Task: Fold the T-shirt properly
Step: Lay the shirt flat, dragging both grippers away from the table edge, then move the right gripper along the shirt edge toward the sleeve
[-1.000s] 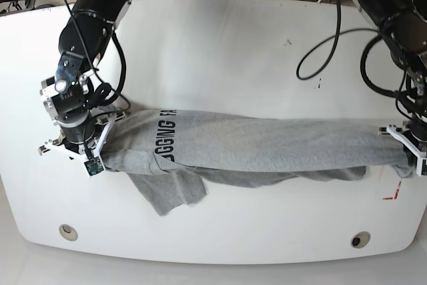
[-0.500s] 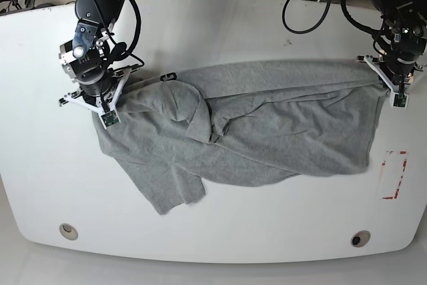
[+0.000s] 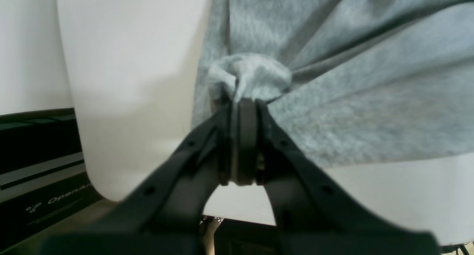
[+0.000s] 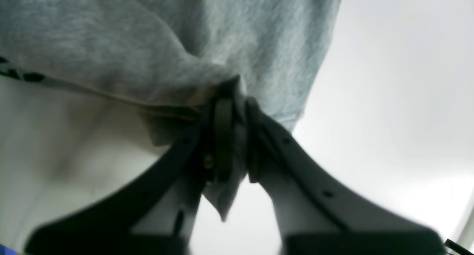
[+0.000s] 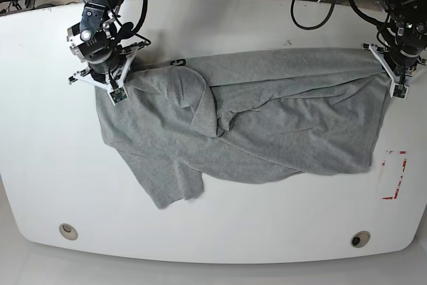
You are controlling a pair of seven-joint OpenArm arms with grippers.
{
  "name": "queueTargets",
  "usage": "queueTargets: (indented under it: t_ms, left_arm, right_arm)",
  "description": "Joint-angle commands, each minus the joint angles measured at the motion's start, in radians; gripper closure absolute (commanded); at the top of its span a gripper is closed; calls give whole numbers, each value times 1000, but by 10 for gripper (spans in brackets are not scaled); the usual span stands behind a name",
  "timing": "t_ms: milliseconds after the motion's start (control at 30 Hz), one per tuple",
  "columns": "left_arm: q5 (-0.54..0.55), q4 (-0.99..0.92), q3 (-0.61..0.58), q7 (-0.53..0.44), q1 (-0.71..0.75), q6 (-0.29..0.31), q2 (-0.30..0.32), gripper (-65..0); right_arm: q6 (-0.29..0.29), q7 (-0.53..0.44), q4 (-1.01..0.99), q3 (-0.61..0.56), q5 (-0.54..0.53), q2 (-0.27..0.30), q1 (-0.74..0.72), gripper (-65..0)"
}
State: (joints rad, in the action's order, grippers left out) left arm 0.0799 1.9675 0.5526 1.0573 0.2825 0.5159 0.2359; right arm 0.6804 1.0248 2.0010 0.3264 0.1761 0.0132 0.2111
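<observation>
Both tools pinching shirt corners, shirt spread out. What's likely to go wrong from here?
1. The T-shirt lies rumpled, one sleeve doubled over near its middle; folding now may lock in creases.
2. The right tool holds only a small bunch of fabric, so it might slip.
3. The left tool pinches a wad, possibly several layers.

The only print that can be read is white lettering, "OpenAr", cut off at its end, with a small white logo before it, on a black panel [image 3: 48, 203] low and to the left of the left gripper's fingers in the left wrist view. At the left edge of the right wrist view, left of the fingers, black lettering [image 4: 22, 75] on the T-shirt [image 4: 148, 44] shows only in scraps, too little to read.
</observation>
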Motion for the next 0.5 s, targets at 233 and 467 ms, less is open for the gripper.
queueTargets:
  t_ms: [233, 467]
  left_arm:
    - [-1, 17, -4, -15, -4, -4, 9, 0]
    - [-1, 16, -4, -15, -6, -4, 9, 0]
  right_arm:
    - [18, 1, 22, 130, -356, 6, 18, -352]
    - [18, 1, 20, 135, -734, 95, 84, -342]
